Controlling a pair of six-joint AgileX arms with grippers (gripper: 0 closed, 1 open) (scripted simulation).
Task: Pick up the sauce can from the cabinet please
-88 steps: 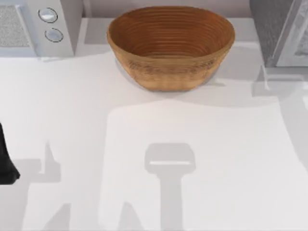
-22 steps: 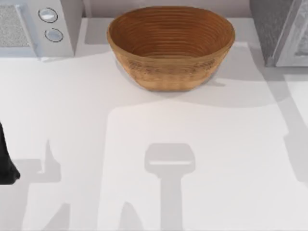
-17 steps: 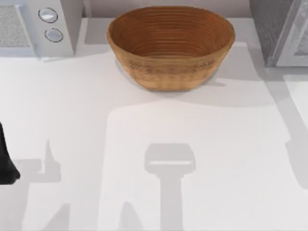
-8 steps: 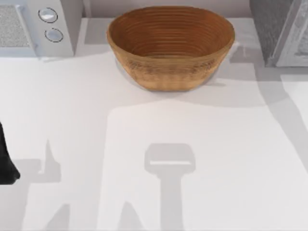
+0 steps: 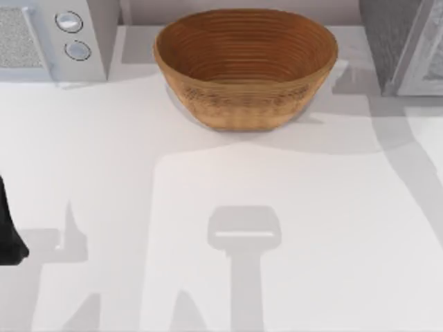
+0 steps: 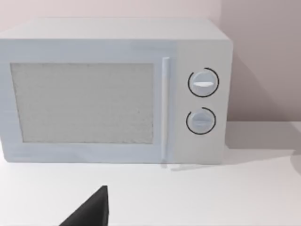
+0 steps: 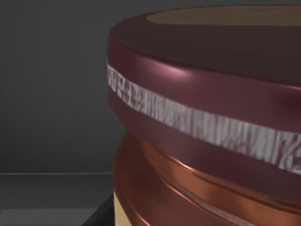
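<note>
The sauce can (image 7: 202,117) looms very close in the right wrist view. It has a dark maroon lid with a brown top, a pale band, a coppery-red rim and a tan side below. It stands inside the dark cabinet (image 7: 51,94), so my right gripper is right up against it. A dark wedge (image 7: 101,214) sits low beside the can. In the top view the grey cabinet (image 5: 401,48) is at the back right. My left arm (image 5: 8,232) is parked at the table's left edge.
A brown woven basket (image 5: 246,66) stands at the back middle of the white table (image 5: 208,180). A white microwave (image 5: 48,38) sits at the back left, and the left wrist view faces its door (image 6: 113,89).
The arm shadow on the table's right side has shifted toward the cabinet at the back right. The left arm, the basket and the microwave have not moved.
</note>
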